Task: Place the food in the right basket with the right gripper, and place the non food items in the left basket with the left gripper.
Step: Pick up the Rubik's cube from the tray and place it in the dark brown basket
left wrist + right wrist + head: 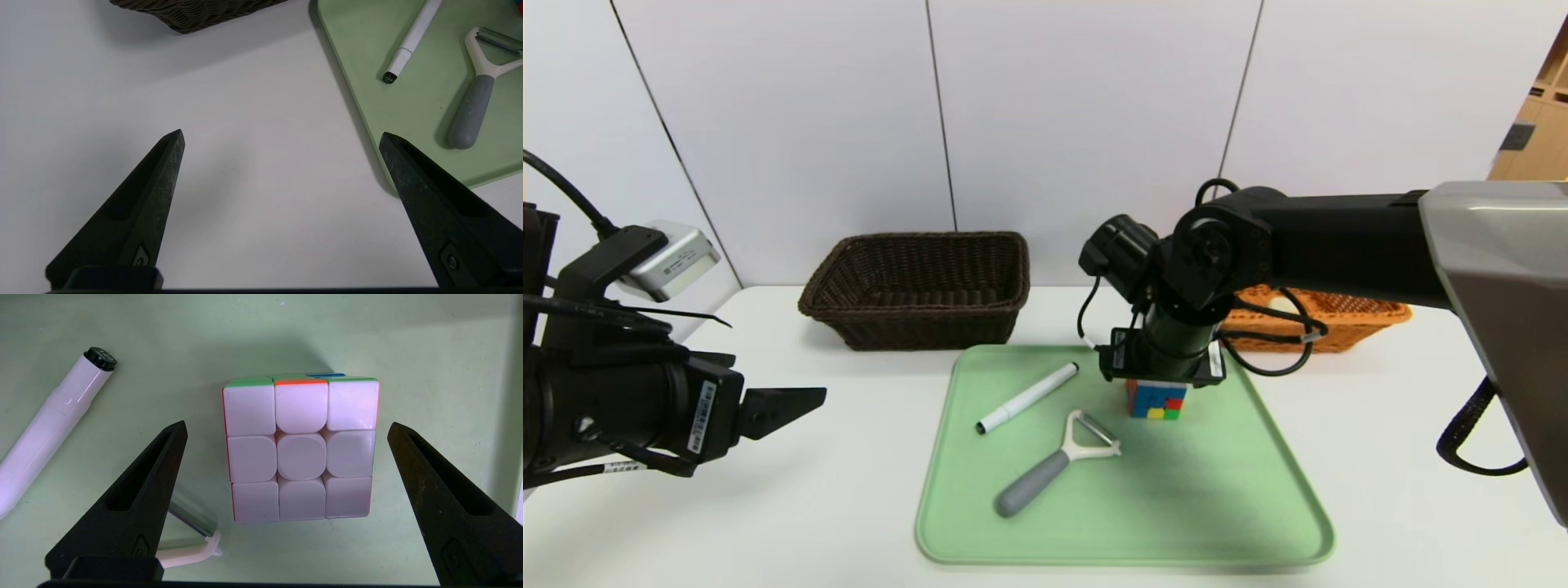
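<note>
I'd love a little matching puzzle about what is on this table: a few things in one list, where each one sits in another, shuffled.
Things:
1. marker pen
2. puzzle cube
3. peeler
4. dark brown basket

Places:
A. on the white table, behind the green tray
B. on the tray, right under the open right gripper
C. on the tray, nearest its front edge, grey handle toward the robot
D. on the tray, lying slantwise between the peeler and the dark basket

Pairs: 1-D, 2-B, 3-C, 4-A
</note>
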